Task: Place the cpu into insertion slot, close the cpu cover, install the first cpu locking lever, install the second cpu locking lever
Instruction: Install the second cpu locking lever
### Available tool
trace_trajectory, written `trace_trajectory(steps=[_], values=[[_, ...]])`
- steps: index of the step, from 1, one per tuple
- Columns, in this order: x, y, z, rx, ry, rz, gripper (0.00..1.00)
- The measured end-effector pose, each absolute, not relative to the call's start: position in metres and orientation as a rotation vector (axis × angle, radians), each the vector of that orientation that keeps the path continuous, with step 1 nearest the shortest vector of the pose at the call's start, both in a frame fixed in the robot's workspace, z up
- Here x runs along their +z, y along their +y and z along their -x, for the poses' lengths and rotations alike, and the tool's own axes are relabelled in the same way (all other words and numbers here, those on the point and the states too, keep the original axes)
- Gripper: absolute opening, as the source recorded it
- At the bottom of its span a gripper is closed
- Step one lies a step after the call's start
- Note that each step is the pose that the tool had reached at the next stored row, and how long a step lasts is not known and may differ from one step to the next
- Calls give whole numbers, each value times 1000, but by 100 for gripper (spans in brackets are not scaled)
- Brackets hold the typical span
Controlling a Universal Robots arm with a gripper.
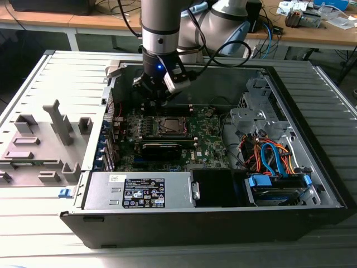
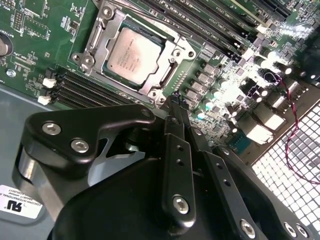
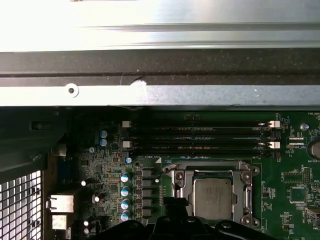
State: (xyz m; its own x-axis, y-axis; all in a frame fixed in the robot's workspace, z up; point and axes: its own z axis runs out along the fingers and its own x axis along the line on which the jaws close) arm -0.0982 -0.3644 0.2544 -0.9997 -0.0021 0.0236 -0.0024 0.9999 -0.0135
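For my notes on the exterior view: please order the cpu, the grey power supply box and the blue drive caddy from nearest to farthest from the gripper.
From the gripper:
1. The cpu, just below it on the board.
2. The power supply box, at the case's front wall.
3. The blue drive caddy, far on the exterior view's right.

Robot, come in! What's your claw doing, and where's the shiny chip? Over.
Gripper shut, empty, just beside the socket. Cpu seated in insertion slot, cpu cover down around it. Nothing in the way.
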Motion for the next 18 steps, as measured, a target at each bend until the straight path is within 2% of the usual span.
trace_trajectory(steps=[18], values=[[254, -364, 106, 21, -3118, -3, 11]])
